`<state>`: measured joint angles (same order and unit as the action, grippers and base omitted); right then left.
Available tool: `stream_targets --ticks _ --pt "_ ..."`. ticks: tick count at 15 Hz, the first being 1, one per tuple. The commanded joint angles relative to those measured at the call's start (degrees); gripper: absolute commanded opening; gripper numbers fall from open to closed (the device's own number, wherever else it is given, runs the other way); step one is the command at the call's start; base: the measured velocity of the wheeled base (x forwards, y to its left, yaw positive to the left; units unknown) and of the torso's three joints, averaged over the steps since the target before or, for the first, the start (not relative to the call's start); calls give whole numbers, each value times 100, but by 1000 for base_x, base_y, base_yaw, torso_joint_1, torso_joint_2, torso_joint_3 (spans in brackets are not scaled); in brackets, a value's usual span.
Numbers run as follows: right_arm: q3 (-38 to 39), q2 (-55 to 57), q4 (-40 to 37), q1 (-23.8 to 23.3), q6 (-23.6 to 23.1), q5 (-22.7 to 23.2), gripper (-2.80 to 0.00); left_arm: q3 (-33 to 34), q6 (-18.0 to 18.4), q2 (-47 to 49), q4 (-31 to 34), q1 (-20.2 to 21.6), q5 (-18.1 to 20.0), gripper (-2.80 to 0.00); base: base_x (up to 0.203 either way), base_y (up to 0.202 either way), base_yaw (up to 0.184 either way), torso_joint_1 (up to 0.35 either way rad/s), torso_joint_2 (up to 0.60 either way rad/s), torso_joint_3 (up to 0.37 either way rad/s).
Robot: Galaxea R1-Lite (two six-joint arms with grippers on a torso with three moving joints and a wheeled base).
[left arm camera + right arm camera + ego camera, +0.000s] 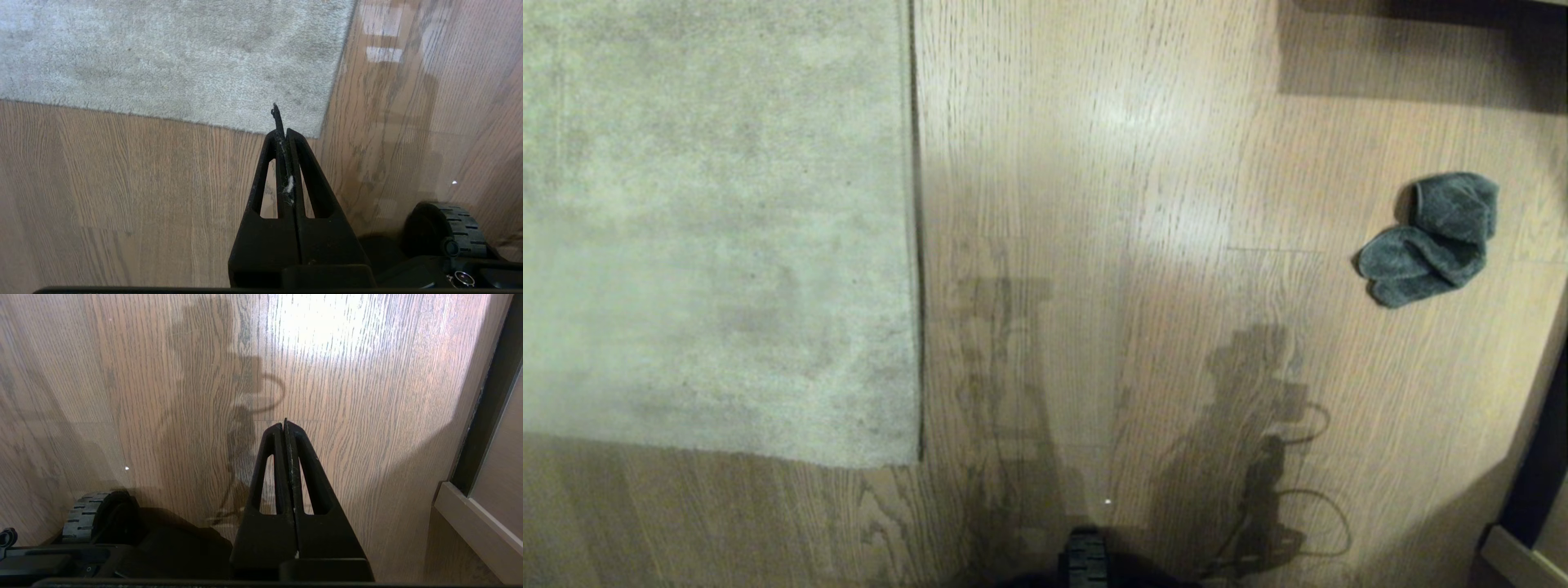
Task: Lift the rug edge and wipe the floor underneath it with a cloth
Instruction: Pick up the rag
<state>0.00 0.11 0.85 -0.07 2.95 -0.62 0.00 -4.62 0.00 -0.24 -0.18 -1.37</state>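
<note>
A pale rug lay flat at the robot's left, the rug edge point(916, 245) running straight to a square corner. Bare wood floor point(1111, 204) stretched wide to the right, where the cloth point(1433, 241) lay crumpled, well apart. The left gripper point(282, 122) and right gripper point(284, 426) hung clenched, empty. A dark frame, possibly furniture, was cut off at the right.

Rug point(711, 229): cut off by the head view's top and left edges; only one corner and two borders show. Floor beneath it hidden.
Cloth point(1433, 241): bunched, inner folds hidden.
Dark furniture point(1421, 12) at the head view's top right: cut off, kind cannot be told.
Wheel point(1086, 559): only its top shows at the bottom edge.
Both arms outside the head view.
</note>
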Motion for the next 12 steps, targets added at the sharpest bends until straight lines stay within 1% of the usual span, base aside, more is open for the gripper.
stream_targets --ticks 1,12 --pt "0 -2 3 -1 4 1 -280 0 -4 9 -2 1 5 -280 0 0 0 0 0 0" --pt "0 -2 11 -1 -17 -7 -280 0 -4 9 -2 1 -3 -280 0 0 0 0 0 0"
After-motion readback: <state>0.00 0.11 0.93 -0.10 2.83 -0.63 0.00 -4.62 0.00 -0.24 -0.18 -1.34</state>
